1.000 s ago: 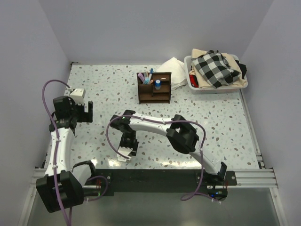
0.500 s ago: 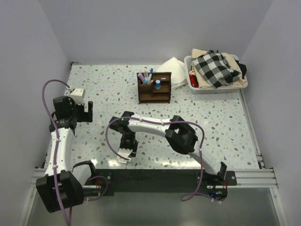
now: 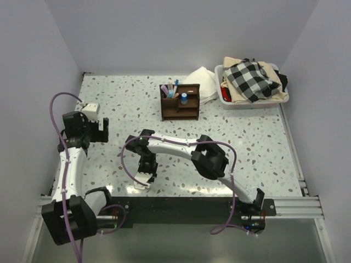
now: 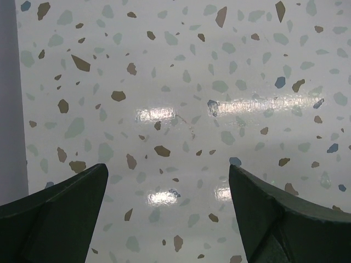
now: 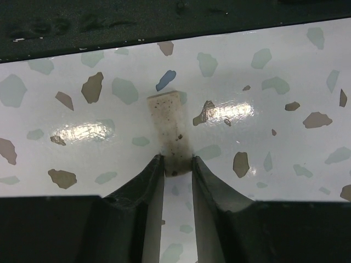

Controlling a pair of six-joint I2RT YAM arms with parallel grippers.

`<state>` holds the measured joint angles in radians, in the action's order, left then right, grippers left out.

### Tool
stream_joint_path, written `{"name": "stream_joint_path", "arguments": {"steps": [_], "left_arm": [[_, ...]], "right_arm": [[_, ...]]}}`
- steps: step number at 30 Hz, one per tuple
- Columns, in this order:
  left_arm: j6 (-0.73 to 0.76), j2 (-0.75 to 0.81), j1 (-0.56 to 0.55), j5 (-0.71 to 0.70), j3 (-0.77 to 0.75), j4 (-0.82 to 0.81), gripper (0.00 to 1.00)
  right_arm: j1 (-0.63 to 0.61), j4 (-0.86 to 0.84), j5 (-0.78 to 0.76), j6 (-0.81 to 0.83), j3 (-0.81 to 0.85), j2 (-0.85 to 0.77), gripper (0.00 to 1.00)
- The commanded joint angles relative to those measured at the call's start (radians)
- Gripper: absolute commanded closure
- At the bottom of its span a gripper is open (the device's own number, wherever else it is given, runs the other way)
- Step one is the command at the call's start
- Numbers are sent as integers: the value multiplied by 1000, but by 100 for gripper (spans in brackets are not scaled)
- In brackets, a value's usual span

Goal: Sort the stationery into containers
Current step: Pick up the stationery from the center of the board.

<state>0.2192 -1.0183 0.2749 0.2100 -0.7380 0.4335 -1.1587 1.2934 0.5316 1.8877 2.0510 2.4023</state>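
The right hand (image 3: 142, 182) reaches down to the near edge of the speckled desk (image 3: 247, 142) in the overhead view, well apart from the dark wooden organizer (image 3: 180, 107) at the far side, where several pens (image 3: 173, 87) stand upright on its left side. What the hand is after is hidden beneath it from this angle. The left hand (image 3: 98, 129) hangs over the desk's left side, well apart from the work. A white bin (image 3: 252, 104) of checked cloth (image 3: 249, 74) sits in the far right corner, no part of the sorting. The left wrist view shows the left hand (image 4: 167, 175) spread wide above the desk (image 4: 164, 82), holding nothing. The right wrist view tells the story: the right hand (image 5: 176, 161) is pinched narrow on the near end of a stubby beige block (image 5: 170, 123) lying flat on the desk (image 5: 274, 109), one finger against each long side. Gripping the end rather than the middle likely leaves the free length to go first into a compartment.
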Motion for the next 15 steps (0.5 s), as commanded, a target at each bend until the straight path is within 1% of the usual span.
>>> {"name": "stream_joint_path", "arguments": {"steps": [1, 3, 6, 7, 9, 10, 12, 13, 15], "left_arm": [[-3, -12, 7, 31, -18, -44, 3], [5, -23, 4, 43, -24, -44, 3], [28, -46, 6, 83, -38, -52, 4], [35, -55, 6, 107, -53, -58, 6], [68, -84, 4, 191, -76, -53, 10], [74, -97, 3, 207, -102, -52, 12], [75, -138, -6, 221, -129, -58, 12], [77, -153, -16, 216, -155, -64, 13], [89, -196, -43, 200, -175, -76, 13]], "right_arm": [[17, 17, -64, -79, -51, -15, 98], [33, 17, -58, -133, -61, -41, 100], [91, -18, -16, -290, -75, -96, 100], [124, -66, 4, -411, -93, -112, 100], [155, -124, 11, -536, -126, -153, 100], [186, -207, 13, -696, -171, -199, 100], [217, -278, 19, -836, -228, -242, 100], [243, -372, 13, -993, -300, -293, 100], [270, -460, -2, -1140, -374, -339, 100]]}}
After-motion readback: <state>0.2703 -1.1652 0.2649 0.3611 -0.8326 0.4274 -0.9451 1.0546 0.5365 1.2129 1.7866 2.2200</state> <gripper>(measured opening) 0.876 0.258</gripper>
